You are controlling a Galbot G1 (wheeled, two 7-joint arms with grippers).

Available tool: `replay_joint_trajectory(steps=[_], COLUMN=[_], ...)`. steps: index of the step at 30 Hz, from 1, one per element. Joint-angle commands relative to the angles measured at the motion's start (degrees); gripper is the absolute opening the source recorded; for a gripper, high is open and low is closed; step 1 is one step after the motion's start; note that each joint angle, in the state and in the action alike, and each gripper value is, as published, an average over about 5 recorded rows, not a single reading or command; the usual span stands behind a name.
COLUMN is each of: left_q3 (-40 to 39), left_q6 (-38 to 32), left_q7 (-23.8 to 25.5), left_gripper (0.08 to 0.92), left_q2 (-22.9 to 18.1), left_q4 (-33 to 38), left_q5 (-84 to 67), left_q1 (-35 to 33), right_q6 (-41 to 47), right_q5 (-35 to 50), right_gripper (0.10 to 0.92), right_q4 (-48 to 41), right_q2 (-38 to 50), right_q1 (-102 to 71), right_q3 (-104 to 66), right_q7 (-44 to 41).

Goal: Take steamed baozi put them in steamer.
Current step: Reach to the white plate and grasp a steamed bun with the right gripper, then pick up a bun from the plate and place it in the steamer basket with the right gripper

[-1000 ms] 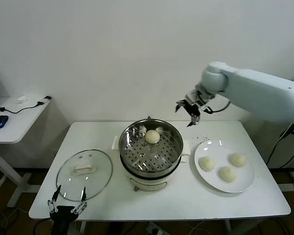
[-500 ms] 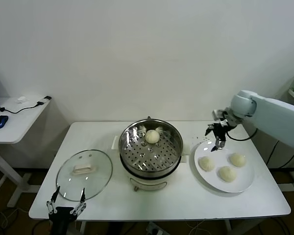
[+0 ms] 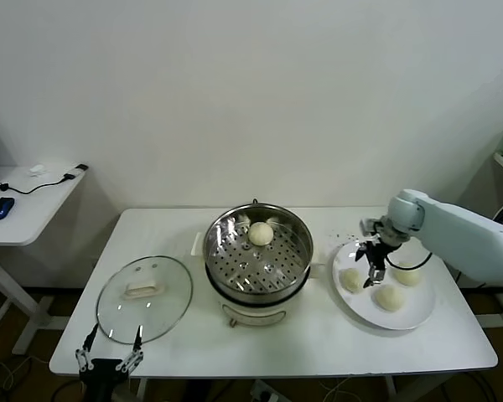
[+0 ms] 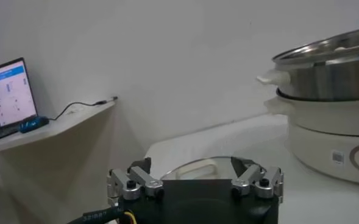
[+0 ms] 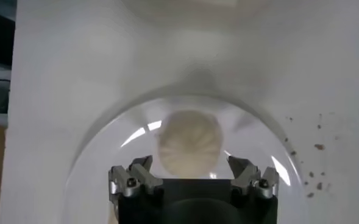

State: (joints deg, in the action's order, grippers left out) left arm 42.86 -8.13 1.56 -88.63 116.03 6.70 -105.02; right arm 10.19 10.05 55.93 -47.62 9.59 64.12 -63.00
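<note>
In the head view, the right claw (image 3: pixel 375 266) hangs wide open over the plate (image 3: pixel 412 311), above the baozi (image 3: pixel 350 279) nearest the steamer (image 3: pixel 258 255), probably to grasp it. One bun (image 3: pixel 261 233) already lies in the steamer.

In the left wrist view, the left claw (image 4: pixel 195 182) waits open at the desk (image 4: pixel 240 140) edge.

In the right wrist view, the baozi sits between the open fingers (image 5: pixel 136 176), so closing should catch it.

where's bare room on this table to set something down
Free patches on the table: the front strip before the steamer, the back left corner behind the glass lid, and the front right corner below the plate. Crowded: the plate, with three baozi and the open right hand over it. The open left hand sits at the front left edge.
</note>
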Motion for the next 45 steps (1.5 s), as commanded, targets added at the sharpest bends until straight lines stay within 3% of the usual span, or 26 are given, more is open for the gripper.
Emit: replay_joint_trajectory(steps=[1,8,19,29,37,45], left_q3=[0.04,0.01,0.03,0.12,-0.33,-1.82], left_q6=[0.05,0.02,-0.22,-0.34,-0.09,-0.06], left_q7=[0.03,0.04,0.01,-0.02,0.06,0.15], left_gripper=[0.823,0.823,0.823,0.823,0.823,0.823], left_q2=[-0.04,-0.08,-0.09,0.02,0.01,0.06], left_q4=[-0.26,-0.41,-0.59,-0.36,0.32,0.51], left_q5=[0.14,0.34,0.39,0.3,0.51,0.57], left_q1=[-0.07,0.02,-0.06,-0.42,-0.39,0.24], right_q6=[-0.32,-1.11,-1.48,-0.91,-0.05,2.43], right_q5=[-2.8,-3.61,-3.57,-0.86,15.68,36.88], right_gripper=[0.823,0.811,0.667,0.602,0.594,0.594], right_q4=[-3.97,-5.96,-6.57,-3.49,-0.3,-0.63], right_q2=[-2.27,-3.42,-3.83,-1.85,-1.16,-11.54], right_q1=[-5.04,-5.16,-4.83,-1.36,21.07,41.29], right_q3=[-4.31,-5.5,-5.99,-4.2,11.56,24.78], right_q7=[0.2,0.1,-0.48,-0.57,-0.64,-0.83])
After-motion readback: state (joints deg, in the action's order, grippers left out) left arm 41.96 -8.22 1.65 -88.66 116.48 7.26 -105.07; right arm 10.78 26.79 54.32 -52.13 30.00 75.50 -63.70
